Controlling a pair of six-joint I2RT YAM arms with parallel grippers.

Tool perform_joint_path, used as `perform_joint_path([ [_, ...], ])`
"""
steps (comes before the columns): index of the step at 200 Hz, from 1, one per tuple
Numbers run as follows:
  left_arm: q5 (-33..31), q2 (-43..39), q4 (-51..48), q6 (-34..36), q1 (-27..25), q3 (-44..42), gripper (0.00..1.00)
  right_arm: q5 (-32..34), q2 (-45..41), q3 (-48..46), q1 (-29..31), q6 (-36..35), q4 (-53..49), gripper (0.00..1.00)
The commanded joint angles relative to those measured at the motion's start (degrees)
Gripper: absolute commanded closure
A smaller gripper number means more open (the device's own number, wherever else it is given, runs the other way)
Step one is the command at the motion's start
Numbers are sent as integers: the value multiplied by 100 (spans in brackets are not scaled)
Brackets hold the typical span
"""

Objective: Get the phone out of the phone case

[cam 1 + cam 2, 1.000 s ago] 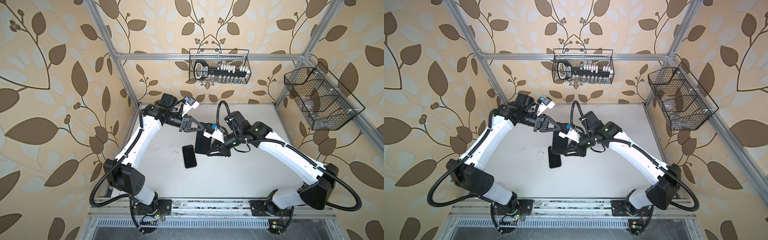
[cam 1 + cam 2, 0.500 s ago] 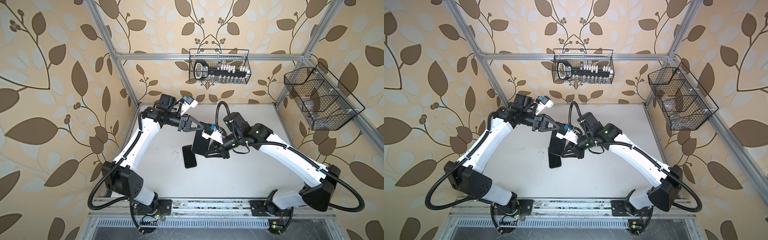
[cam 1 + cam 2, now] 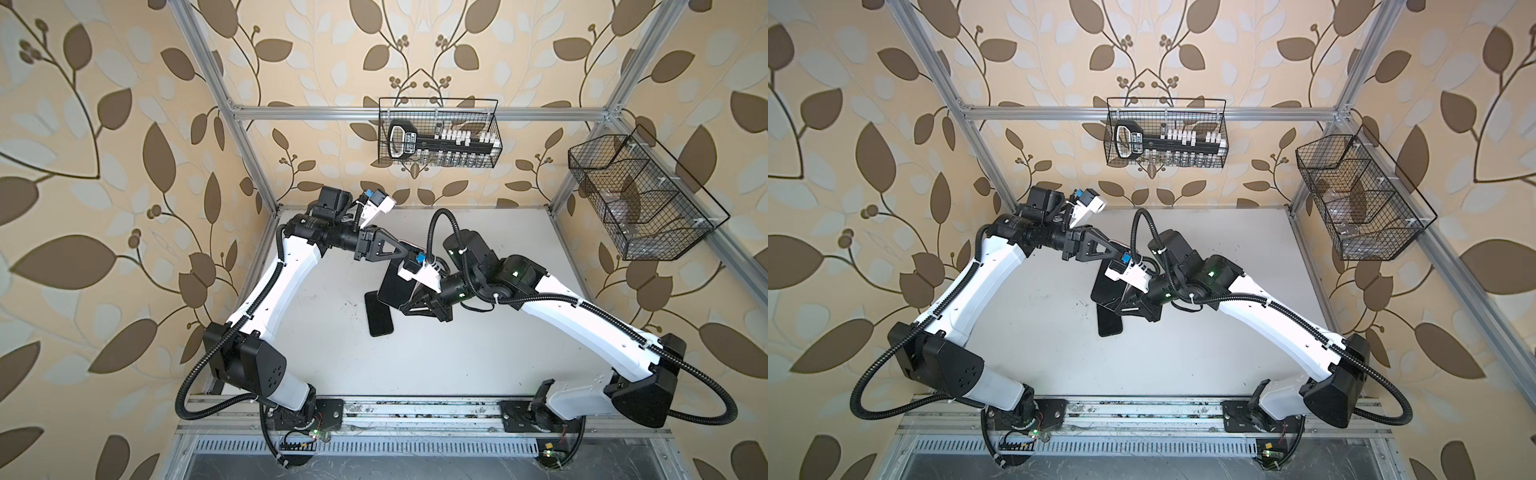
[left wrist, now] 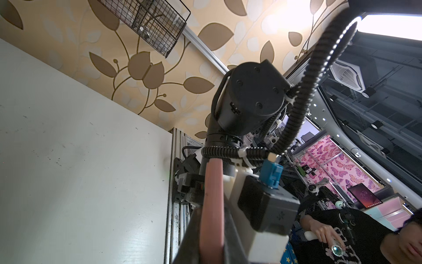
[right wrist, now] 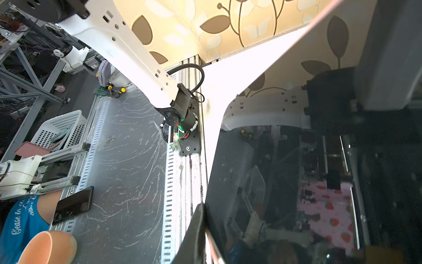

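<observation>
So the white table point(image 3: 478, 332) fills the lower middle of both top views. The left arm point(image 3: 274, 291) and right arm point(image 3: 582, 324) arch in from the bottom corners and meet just above centre. Two wire baskets hang up high. One basket point(image 3: 440, 137) is on the back wall at top centre, with something black and a row of white bits in it. The side basket point(image 3: 640, 199) is at the right edge, and I honestly can't make out its contents through the mesh. The phone point(image 3: 395, 286) is up off the table mid-frame, tilted, dark face toward the camera. It's sitting in the phone case point(image 4: 212, 205), which only shows as a pink rim and is barely a sliver in the top views. The left gripper point(image 3: 409, 250) is clenched on the upper end of that case, pinching the pink edge in the left wrist view. The right gripper point(image 3: 406, 304) is at the phone's lower right edge, but its own body covers the contact, so I can't tell if it's clamped or just resting there. In the right wrist view the phone's glossy face swallows most of the frame, all reflections. Just below the phone a black slab point(image 3: 380, 318) lies flat on the table, partly tucked under it, no idea what it is.
</observation>
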Motion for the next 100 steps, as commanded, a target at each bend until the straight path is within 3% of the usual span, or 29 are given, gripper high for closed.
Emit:
perform_joint_path([
  [1,-692,137,277,-560,-86,-141,100,-36,-152,52,431,-609,940,90],
  [100,-744,116,576,-877,-181,-191,100,539,-231,-3,770,-546,1299,89],
])
